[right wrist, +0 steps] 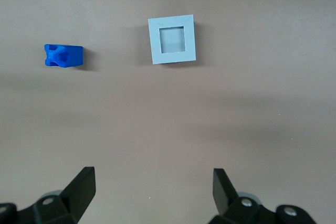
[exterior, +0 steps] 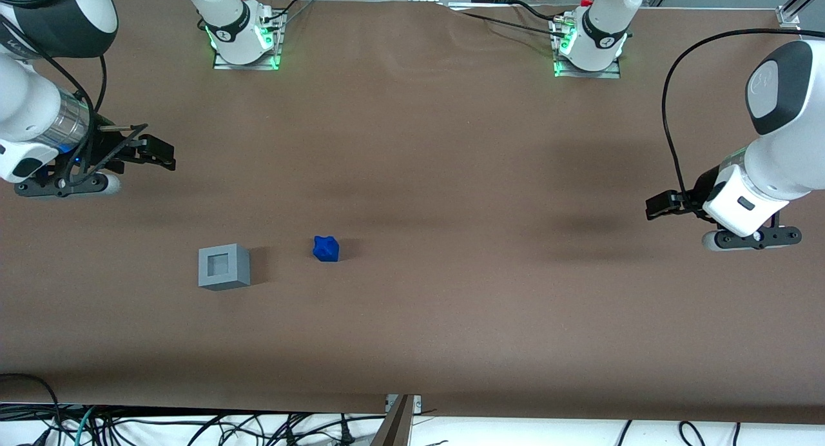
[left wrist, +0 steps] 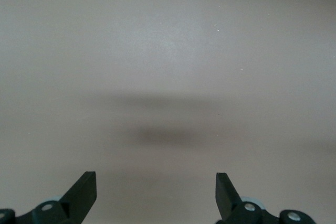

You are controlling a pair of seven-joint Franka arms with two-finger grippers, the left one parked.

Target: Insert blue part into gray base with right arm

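The blue part (exterior: pixel 326 248) lies on the brown table, a small knobbly bright-blue block; it also shows in the right wrist view (right wrist: pixel 63 56). The gray base (exterior: pixel 223 267) stands beside it, a short gap apart and nearer the working arm's end, its square recess facing up and empty (right wrist: pixel 172 39). My right gripper (exterior: pixel 161 155) hangs above the table at the working arm's end, farther from the front camera than both objects and well apart from them. It is open and empty (right wrist: pixel 153 177), with only bare table between its fingers.
The brown table cover (exterior: pixel 451 175) is slightly wrinkled near its farthest edge. Two arm bases with green lights (exterior: pixel 243 43) (exterior: pixel 588 49) are bolted there. Cables (exterior: pixel 193 426) hang below the table's front edge.
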